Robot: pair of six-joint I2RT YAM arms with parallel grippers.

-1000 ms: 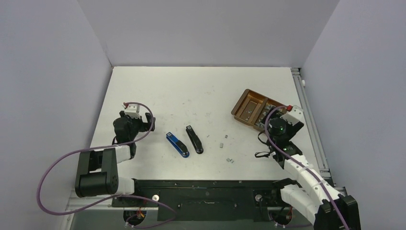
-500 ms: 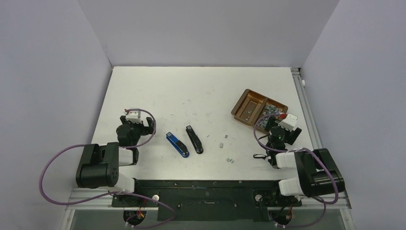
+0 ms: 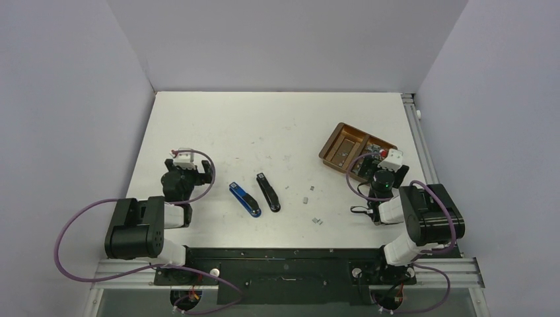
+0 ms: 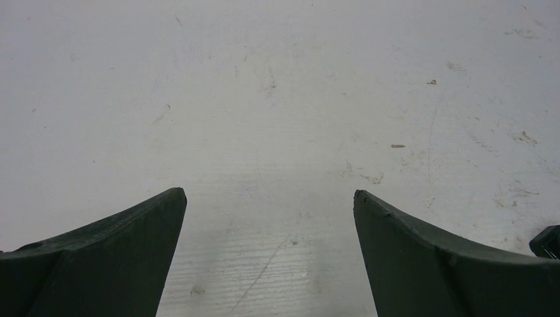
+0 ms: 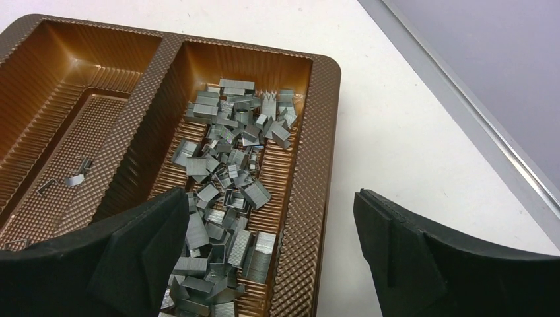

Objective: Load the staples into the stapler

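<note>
Two closed staplers lie mid-table: a blue stapler and a black stapler. The staples are heaped in the right compartment of a brown tray, which sits at the right of the table. A few loose staples lie on the table near the black stapler. My right gripper hangs open over the tray's near right rim, holding nothing. My left gripper is open over bare table, left of the blue stapler.
The tray's left compartment holds only a couple of staples. A metal rail runs along the table's right edge, close to the tray. Grey walls enclose the table on three sides.
The right arm has folded back toward its base, and its gripper has shifted slightly over the tray. The left gripper drew back a little early on and has stayed still since.
</note>
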